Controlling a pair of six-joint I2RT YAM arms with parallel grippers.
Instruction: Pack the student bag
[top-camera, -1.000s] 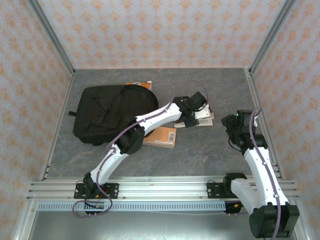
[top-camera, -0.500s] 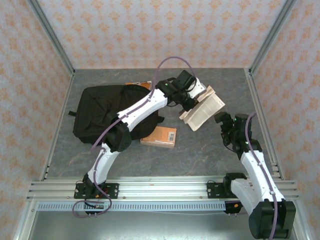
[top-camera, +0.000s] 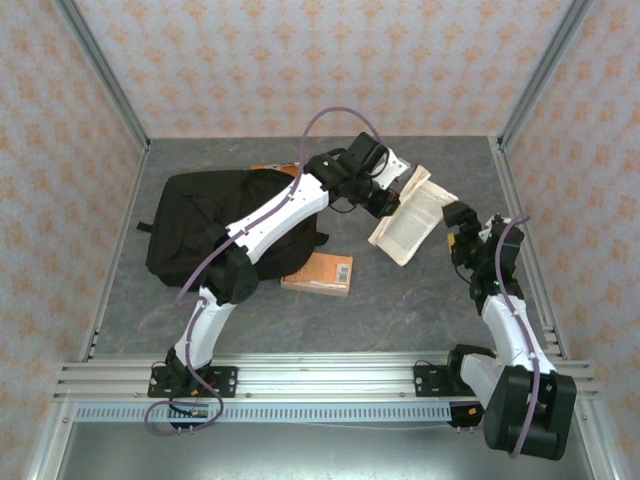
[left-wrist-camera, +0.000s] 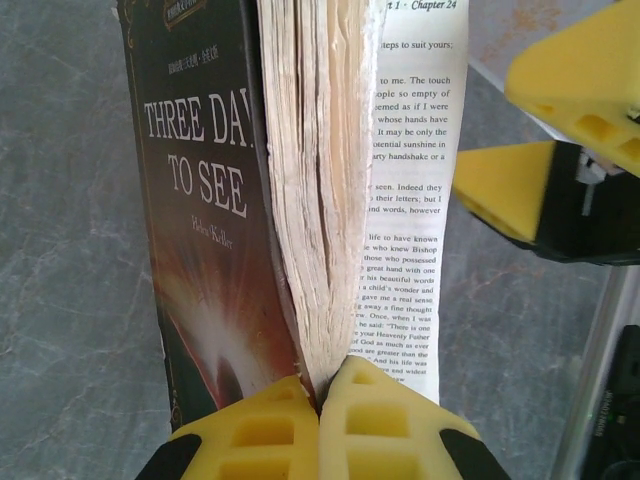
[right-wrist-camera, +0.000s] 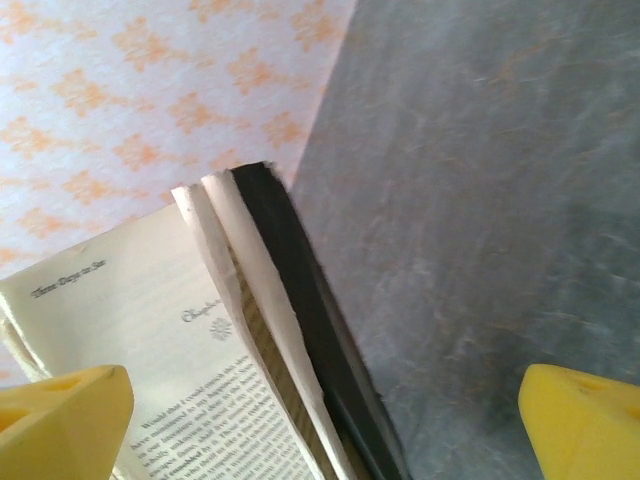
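1. Lying at the left rear of the table (top-camera: 420, 320): student bag (top-camera: 200, 225), black.
2. Left gripper (top-camera: 390, 198): clamped on paperback (top-camera: 414, 224), held aloft, unpacked.
3. Right gripper (top-camera: 457, 222): jaws wide, beside paperback.
4. Orange book (top-camera: 318, 272): on table, unpacked.

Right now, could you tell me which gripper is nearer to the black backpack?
Left. The left gripper, shut on an open book, is right of the backpack; the right gripper is farther right, beyond the book.
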